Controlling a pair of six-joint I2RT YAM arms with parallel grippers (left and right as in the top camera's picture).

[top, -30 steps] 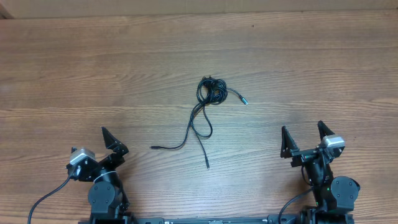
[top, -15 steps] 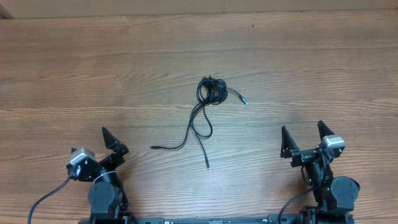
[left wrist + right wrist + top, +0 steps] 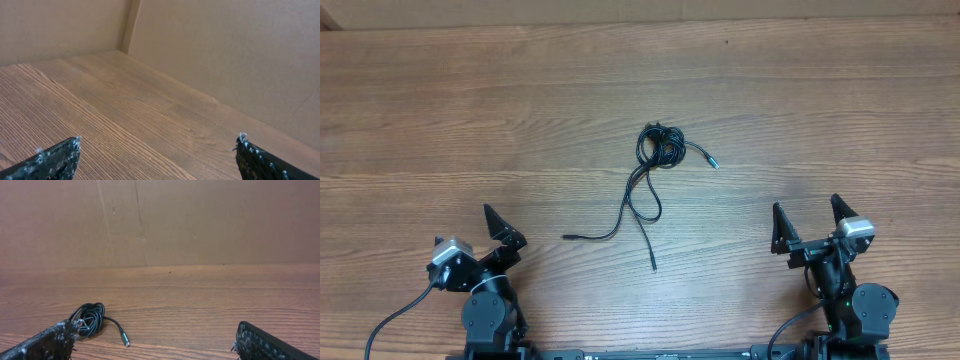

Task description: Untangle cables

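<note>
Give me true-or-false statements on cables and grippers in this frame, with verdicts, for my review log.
1. The left gripper and right gripper are both open and empty. True.
2. The cables lie fully straightened. False: they sit bunched in loops, loose ends trailing.
3. The bluish plug tip lies on the bunch's right-arm side. True.
4. The left wrist view shows the cables. False: only table and wall; the right wrist view shows them.

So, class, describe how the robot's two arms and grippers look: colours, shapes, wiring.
The left arm and right arm are black with rounded joints. The left gripper and right gripper each have two pointed black fingers and a silvery-white block behind. Thick black wires trail from both bases.
</note>
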